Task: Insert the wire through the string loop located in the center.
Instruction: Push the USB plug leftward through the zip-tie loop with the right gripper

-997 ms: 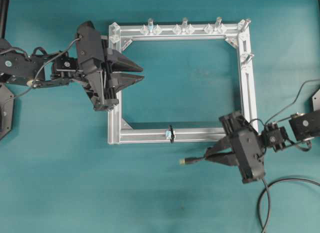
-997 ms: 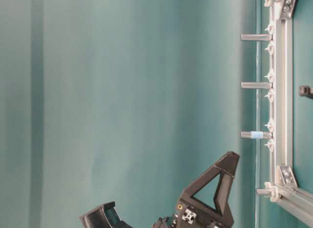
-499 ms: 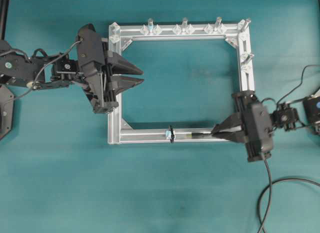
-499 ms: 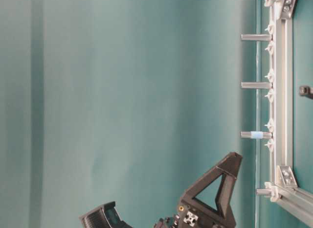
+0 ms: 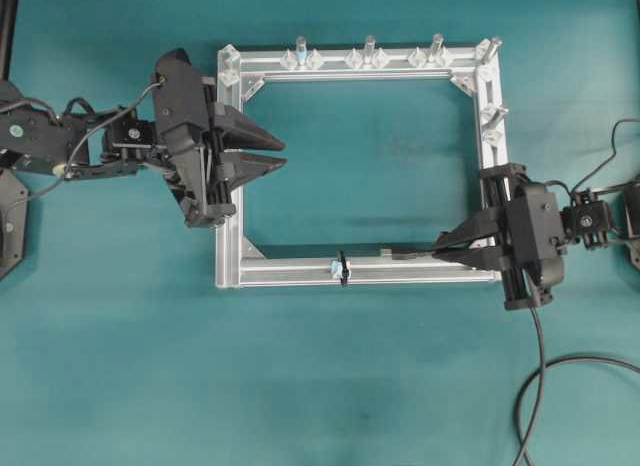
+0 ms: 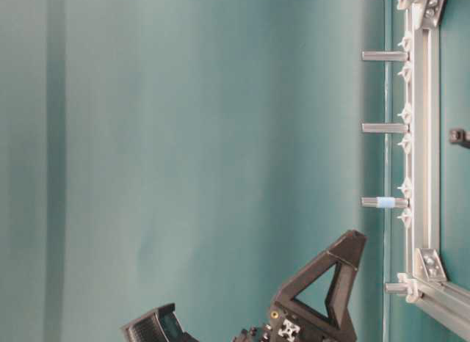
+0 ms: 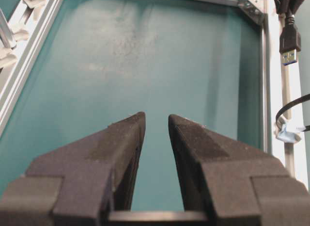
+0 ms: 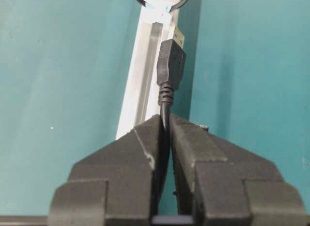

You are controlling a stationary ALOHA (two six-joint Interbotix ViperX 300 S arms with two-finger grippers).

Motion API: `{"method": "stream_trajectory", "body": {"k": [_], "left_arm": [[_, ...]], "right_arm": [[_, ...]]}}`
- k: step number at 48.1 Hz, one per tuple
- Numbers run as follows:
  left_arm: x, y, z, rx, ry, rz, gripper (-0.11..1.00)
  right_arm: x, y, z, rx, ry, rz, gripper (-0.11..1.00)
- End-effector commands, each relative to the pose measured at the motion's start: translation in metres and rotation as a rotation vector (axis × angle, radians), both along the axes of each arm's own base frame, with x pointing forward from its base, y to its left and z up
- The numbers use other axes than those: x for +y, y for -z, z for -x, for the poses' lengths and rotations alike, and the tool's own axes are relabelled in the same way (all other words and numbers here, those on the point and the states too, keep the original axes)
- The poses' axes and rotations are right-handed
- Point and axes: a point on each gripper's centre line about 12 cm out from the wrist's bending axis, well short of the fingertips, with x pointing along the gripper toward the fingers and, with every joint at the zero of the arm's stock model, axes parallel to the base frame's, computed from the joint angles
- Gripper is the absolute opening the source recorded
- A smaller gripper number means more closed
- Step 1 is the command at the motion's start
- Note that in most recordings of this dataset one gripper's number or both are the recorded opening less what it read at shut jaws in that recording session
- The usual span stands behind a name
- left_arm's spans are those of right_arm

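The wire (image 8: 170,66) ends in a black moulded plug with a ribbed strain relief and a silvery metal tip. In the right wrist view it sticks straight up out of the right gripper (image 8: 163,126), whose two matte black fingers are pressed onto the thin cable just below the plug. The tip points toward the string loop (image 8: 162,2), a thin black ring at the top edge of that frame, and stops short of it.

The overhead view shows what the wrist view cannot: the loop (image 5: 342,268) sits midway along the lower bar of a square aluminium frame (image 5: 498,176), and the plug (image 5: 405,253) lies just along that bar's upper edge, to the right of the loop, with the right gripper (image 5: 447,250) further right. The rest of the cable trails down to the lower right of the frame.

The left gripper (image 5: 278,153) hovers over the frame's left bar, its jaws a narrow gap apart and holding nothing; its own camera sees the teal desk (image 7: 145,66) between the textured fingers, with plug (image 7: 289,44) and loop (image 7: 290,109) at the far right.

The table-level view shows only silver upright pegs (image 6: 383,128) on the frame and part of a black arm.
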Motion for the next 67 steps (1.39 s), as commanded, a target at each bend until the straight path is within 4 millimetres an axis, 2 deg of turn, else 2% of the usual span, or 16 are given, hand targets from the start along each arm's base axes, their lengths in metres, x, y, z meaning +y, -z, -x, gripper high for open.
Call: {"method": "stream_trajectory", "body": {"k": [1, 13, 21, 55, 67], "left_arm": [[-0.001, -0.01, -0.001, -0.031, 0.004, -0.003, 0.31], [-0.002, -0.01, -0.001, -0.031, 0.005, -0.003, 0.3], [-0.003, -0.01, -0.001, -0.031, 0.008, -0.003, 0.3], [-0.008, -0.009, -0.002, -0.029, 0.024, -0.003, 0.31], [-0.009, -0.01, -0.002, -0.029, 0.028, -0.003, 0.31]], "right_arm": [[-0.001, -0.008, -0.003, -0.032, 0.004, -0.002, 0.08], [0.0, -0.008, -0.007, -0.032, 0.003, -0.001, 0.08], [0.001, -0.008, -0.017, -0.034, -0.001, 0.003, 0.08], [0.007, 0.0, -0.08, -0.057, -0.018, 0.016, 0.08], [0.006, -0.001, -0.094, -0.07, -0.011, 0.017, 0.08]]}}
